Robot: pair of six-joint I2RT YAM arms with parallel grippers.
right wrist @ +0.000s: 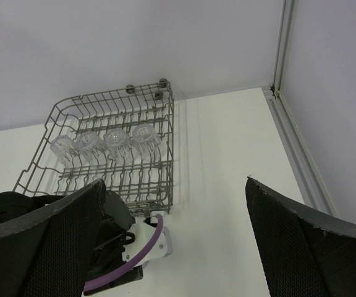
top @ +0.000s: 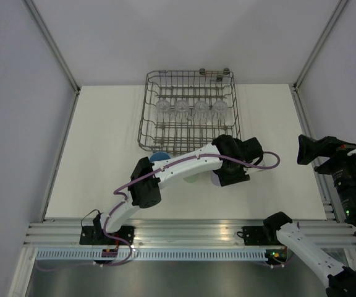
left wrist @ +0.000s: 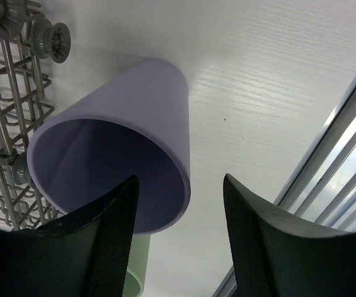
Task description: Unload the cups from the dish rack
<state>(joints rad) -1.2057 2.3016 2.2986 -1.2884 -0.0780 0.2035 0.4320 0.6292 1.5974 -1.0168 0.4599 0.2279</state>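
Lilac-purple opaque plastic tumbler [left wrist: 135, 124], tapered and smooth, open mouth toward the left wrist camera, on the white surface [left wrist: 277, 93] just outside the grey wire dish rack [top: 190, 72], beside a pale green cup [left wrist: 138, 275]. Left fingers [left wrist: 277, 247] spread wide, straddling its rim, not clamped. Four clear glasses [top: 182, 108] sit in a row inside the rack. Right fingers [right wrist: 301, 247] wide apart, holding nothing.

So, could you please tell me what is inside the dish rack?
In the dish rack, four clear glasses sit in a row. Other rows look bare; the left arm covers its near right corner.
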